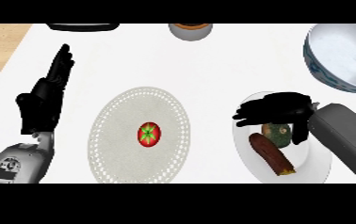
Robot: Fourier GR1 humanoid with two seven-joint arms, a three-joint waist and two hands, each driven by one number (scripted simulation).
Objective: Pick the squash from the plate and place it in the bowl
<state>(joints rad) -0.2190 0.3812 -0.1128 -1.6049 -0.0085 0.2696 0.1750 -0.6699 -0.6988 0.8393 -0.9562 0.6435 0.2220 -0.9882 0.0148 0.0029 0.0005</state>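
The right hand (274, 109) hovers over the green squash (280, 132), which lies on the white plate (313, 164) beside a brown eggplant (271, 155). The bowl (332, 58) sits far right. The left hand (43, 98) rests at the left, fingers straight, beside a placemat (115, 133) holding a tomato (149, 134).

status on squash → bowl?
Done: nothing delivered; the blue-rimmed white bowl shows no squash. In hand: nothing yet; the black right hand is open over the dark green squash, which sits on the small white plate beside a brown eggplant. Left: grasp, lift, carry, release. Left hand rests open.
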